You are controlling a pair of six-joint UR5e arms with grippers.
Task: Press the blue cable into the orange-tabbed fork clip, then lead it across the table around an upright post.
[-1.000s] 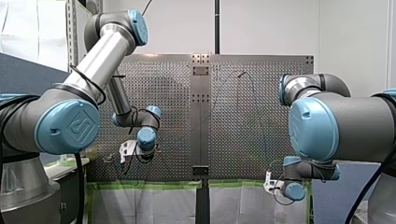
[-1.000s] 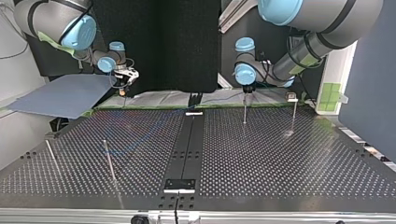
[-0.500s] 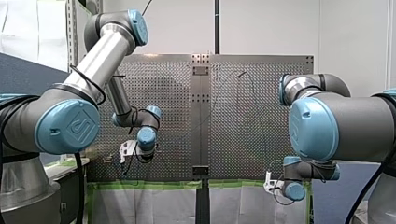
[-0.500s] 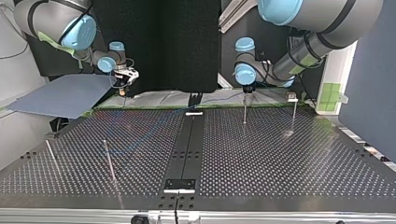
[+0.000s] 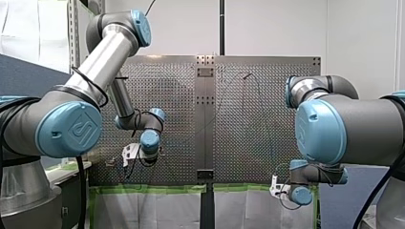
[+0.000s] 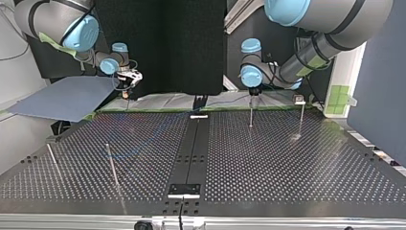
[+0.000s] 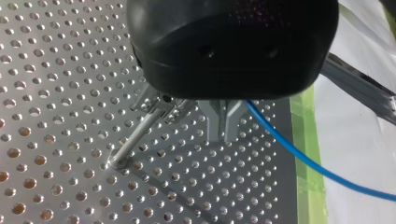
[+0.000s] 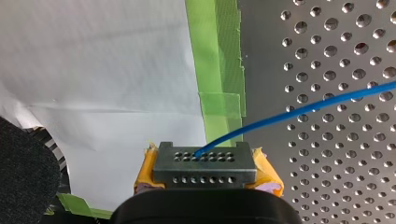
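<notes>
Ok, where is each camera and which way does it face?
Front view: behind and above, facing over the perforated table; both arms at its sides.
Top view: across the table, facing both arms, sides crossed.
Left wrist view: on that wrist, past my left gripper at a post.
Right wrist view: on that wrist, over my right gripper at the table edge.
Both wrist views share the blue cable.

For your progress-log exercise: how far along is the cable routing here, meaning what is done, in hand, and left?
Done: nothing certain; no view shows the blue cable clipped. In hand: left gripper and right gripper each hold the cable, jaws shut. Left: clipping, then rounding the post, which the cable only passes beside.
</notes>
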